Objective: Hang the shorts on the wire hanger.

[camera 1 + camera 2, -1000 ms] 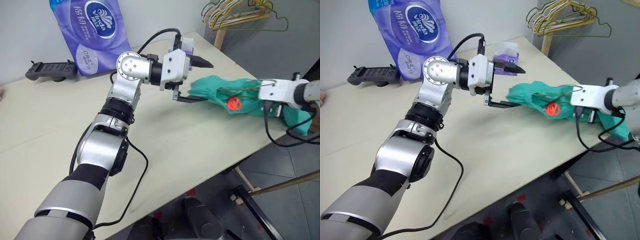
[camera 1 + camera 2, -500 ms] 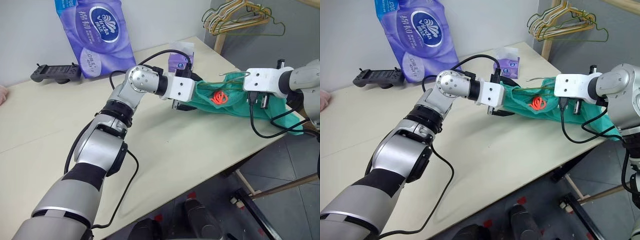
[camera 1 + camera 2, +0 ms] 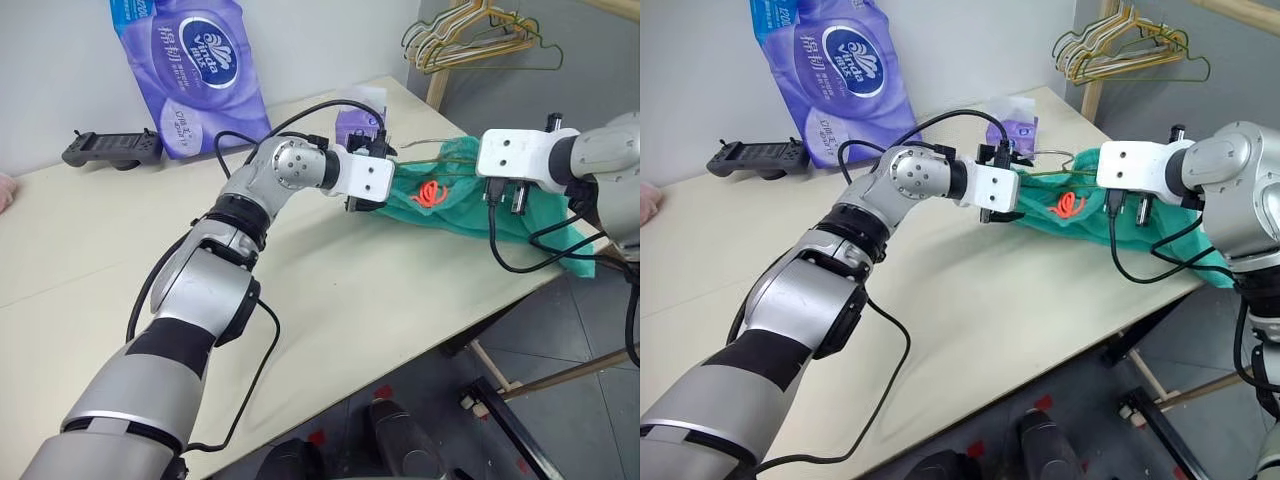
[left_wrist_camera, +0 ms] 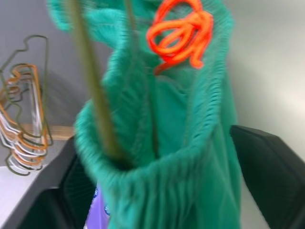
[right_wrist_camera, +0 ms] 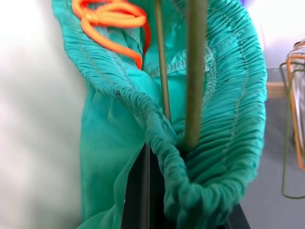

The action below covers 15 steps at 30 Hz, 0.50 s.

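The teal shorts lie on the table's right side, partly over its edge, with the orange drawstring on top. The thin wire hanger runs through the gathered waistband; its wire shows close in the left wrist view. My left gripper is open at the left end of the shorts, one black finger on each side of the waistband. At the right end, my right gripper is shut where the hanger wire and the bunched waistband meet.
A purple tissue pack and a black controller sit at the table's back, a small purple packet just behind my left gripper. A bunch of pale hangers hangs past the far right corner. Cables trail from both wrists.
My left gripper has rolled and moved forward and down, so the waistband end now sits between its fingers. My right gripper has carried its end of the shorts up and to the left.
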Each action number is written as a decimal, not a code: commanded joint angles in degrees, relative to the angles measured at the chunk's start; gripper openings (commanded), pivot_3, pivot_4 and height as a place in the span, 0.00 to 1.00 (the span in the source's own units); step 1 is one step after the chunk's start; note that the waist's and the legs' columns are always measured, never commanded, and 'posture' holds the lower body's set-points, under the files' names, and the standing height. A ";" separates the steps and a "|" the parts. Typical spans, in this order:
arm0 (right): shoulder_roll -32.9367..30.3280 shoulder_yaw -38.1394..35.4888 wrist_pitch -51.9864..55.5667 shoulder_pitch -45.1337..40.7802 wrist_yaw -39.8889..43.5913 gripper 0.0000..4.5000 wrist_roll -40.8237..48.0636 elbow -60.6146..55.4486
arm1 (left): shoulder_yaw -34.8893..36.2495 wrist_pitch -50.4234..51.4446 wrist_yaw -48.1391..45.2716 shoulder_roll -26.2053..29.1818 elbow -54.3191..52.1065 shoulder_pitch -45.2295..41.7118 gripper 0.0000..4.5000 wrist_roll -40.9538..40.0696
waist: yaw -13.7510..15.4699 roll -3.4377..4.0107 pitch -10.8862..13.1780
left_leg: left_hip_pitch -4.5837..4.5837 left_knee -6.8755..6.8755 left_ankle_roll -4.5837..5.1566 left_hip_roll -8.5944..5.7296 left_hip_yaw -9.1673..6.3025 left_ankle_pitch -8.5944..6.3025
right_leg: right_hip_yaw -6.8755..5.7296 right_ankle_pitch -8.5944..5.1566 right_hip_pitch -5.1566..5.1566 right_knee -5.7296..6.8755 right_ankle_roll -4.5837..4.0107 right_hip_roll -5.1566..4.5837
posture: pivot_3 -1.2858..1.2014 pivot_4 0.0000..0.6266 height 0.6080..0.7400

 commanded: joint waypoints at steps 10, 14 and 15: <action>1.69 -2.05 2.20 -2.83 0.00 0.00 -0.68 -6.25 | -0.01 1.76 1.98 -1.48 0.41 -3.11 0.12 0.07 | -0.95 -0.05 -0.09 | 0.04 0.07 0.01 -0.03 -0.02 0.01 | 0.00 0.00 0.00 0.22 0.00 -0.01 | 0.42 0.10 1.00; 1.55 -2.08 2.39 -2.63 -0.06 0.00 -0.71 -6.77 | -0.17 1.83 2.31 -1.56 0.47 -3.18 0.00 0.17 | -1.26 -0.05 -0.10 | 0.06 0.08 0.02 -0.03 -0.02 0.01 | 0.00 0.00 -0.01 0.29 0.00 -0.01 | 0.42 0.10 1.00; 1.49 -2.08 2.42 -2.51 0.01 0.00 -0.67 -6.86 | -0.14 2.07 2.54 -1.67 0.46 -3.29 0.00 0.18 | -1.37 -0.05 -0.10 | 0.06 0.09 0.02 -0.03 -0.02 0.01 | 0.00 0.00 -0.01 0.30 0.00 -0.01 | 0.42 0.10 1.00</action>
